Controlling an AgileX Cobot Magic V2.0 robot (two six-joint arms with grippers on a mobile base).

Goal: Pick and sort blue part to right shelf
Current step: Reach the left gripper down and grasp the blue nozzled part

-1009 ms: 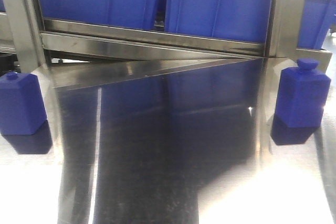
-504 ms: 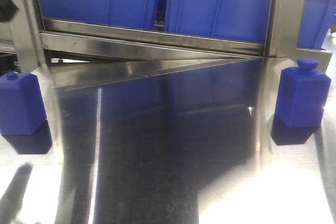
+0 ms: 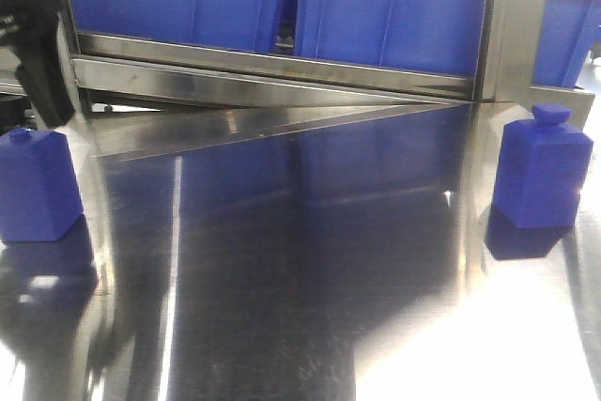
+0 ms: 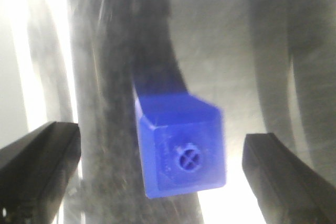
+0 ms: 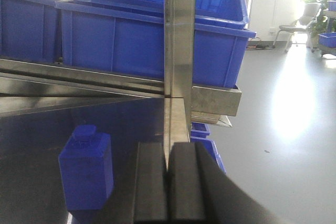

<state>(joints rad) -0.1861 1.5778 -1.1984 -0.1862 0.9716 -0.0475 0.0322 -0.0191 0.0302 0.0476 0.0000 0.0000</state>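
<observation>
Two blue parts stand upright on the steel table: one at the left [image 3: 36, 185], one at the right [image 3: 543, 171]. My left gripper [image 4: 163, 174] hangs open above the left blue part [image 4: 181, 145], which shows top-on between the two dark fingers [image 4: 39, 166] without touching either. Its dark body [image 3: 38, 49] shows at the upper left of the front view. My right gripper [image 5: 168, 182] is shut with nothing in it, just right of the right blue part [image 5: 86, 169]. The right shelf, with blue bins [image 3: 394, 16] and a steel front rail [image 3: 272, 77], runs along the back.
A steel upright post [image 5: 178, 51] of the shelf stands straight ahead of the right gripper. More blue bins [image 5: 207, 148] sit low behind it. Grey floor [image 5: 283, 129] stretches to the right beyond the table. The shiny tabletop [image 3: 310, 260] mirrors the bins.
The left gripper has come into the front view from the upper left and now hangs over the left blue part. Both blue parts stand where they were.
</observation>
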